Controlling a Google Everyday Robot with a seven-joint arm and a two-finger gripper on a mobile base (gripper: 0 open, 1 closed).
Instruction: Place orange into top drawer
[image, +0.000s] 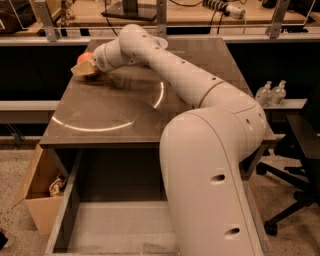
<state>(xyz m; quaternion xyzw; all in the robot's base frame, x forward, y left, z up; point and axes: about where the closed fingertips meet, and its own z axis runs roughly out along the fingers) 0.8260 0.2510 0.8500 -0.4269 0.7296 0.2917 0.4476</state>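
While my gripper (86, 70) hangs at the ten o'clock corner of the table (100, 110), against the orange (84, 56), I cannot tell its state. Orange: judged light, firm, smooth, prone to roll; take it across its widest middle. Top drawer (120, 225) open at six o'clock.
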